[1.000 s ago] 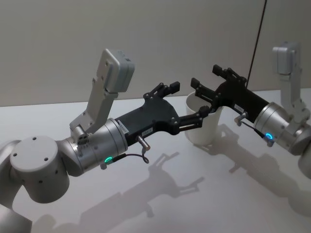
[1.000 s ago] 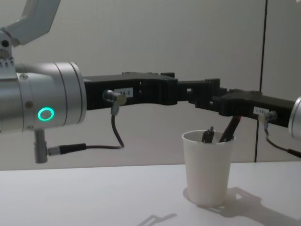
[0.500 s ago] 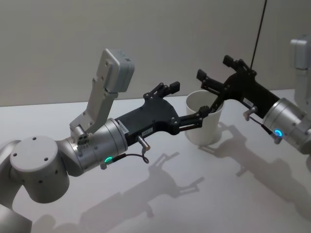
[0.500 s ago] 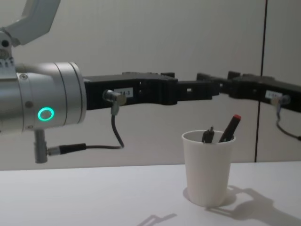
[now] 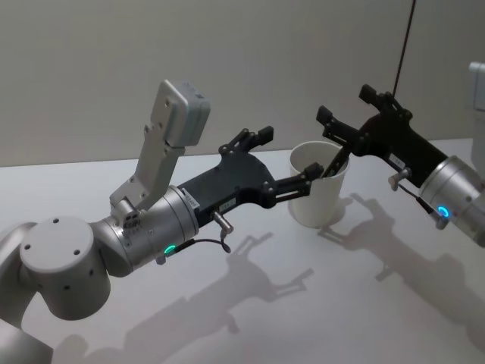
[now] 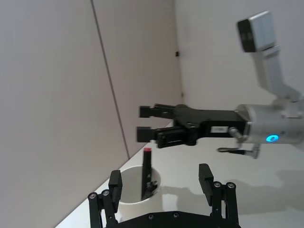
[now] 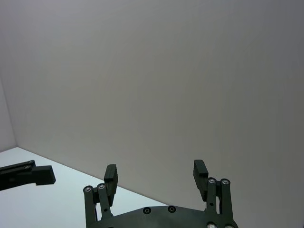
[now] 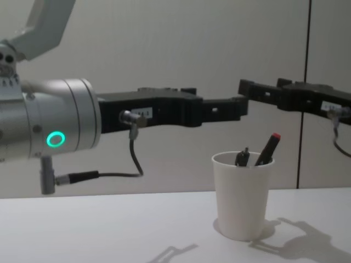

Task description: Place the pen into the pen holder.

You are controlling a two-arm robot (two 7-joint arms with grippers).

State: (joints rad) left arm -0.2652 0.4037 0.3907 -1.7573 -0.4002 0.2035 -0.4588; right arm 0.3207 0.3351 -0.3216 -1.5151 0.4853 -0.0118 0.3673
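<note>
White paper is what I read for the pen holder (image 8: 242, 195), one tapered cup with a rolled rim standing upright on the pale table (image 8: 109, 230). I count one cup, two grippers, and two dark items inside the cup: the pen (image 8: 267, 149) with a red tip, and a shorter dark piece (image 8: 242, 156) beside it that I cannot identify. The pen stands inside the holder with its long axis near upright, leaning against the rim; its red end points up and toward my right in the chest view, clear above the rim, and the lower end is hidden in the cup.

My left gripper (image 5: 289, 161) reaches in from the left and hangs above and to the left of the cup, fingers spread and holding nothing; from the chest view I can tell that no fingertip touches the rim. My right gripper (image 5: 345, 114) hangs above and to the right of the cup, jaws apart and empty.

Compared with a second ago, the right gripper has released the pen and lifted away up and to my right, and the left arm has drawn back slightly. The pen stays where it was dropped in the cup.
</note>
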